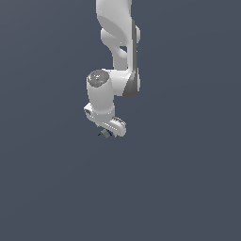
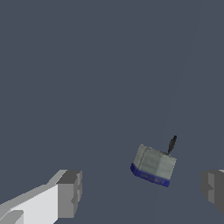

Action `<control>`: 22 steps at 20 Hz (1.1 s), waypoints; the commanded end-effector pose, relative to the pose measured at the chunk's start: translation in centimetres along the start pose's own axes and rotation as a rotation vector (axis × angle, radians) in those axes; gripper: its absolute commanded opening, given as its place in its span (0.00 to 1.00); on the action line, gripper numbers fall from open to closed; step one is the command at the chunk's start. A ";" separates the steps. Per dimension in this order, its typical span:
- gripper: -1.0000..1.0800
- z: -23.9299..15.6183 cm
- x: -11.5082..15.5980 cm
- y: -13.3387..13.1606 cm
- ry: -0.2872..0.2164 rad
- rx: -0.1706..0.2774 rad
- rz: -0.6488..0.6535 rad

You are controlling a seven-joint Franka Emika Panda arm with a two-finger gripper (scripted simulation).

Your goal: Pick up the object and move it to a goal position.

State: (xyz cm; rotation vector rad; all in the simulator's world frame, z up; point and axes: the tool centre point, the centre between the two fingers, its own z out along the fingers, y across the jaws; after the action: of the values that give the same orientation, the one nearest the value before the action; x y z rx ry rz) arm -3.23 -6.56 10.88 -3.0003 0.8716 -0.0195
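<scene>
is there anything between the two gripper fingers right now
Yes: in the wrist view the object, a small grey block with a blue edge, lies in the gap of the open gripper, touching neither finger.

exterior view sees the arm (image 1: 115, 70) from afar; wrist view looks closely past its hand (image 2: 140, 192).

White, jointed Panda arm (image 1: 115, 56) reaching down from the top of the exterior view; wrist bent low; white gripper with grey fingertips (image 2: 140, 192) spread wide apart, jaws empty, pointing downward.
</scene>
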 end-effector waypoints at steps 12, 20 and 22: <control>0.96 4.0 -1.2 3.8 -0.004 -0.018 0.332; 0.96 4.5 -1.4 4.3 -0.004 -0.021 0.370; 0.96 4.6 -1.4 4.3 -0.004 -0.021 0.370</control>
State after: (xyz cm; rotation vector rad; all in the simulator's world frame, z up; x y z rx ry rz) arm -6.63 -9.34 6.27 -2.8039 1.4165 0.0003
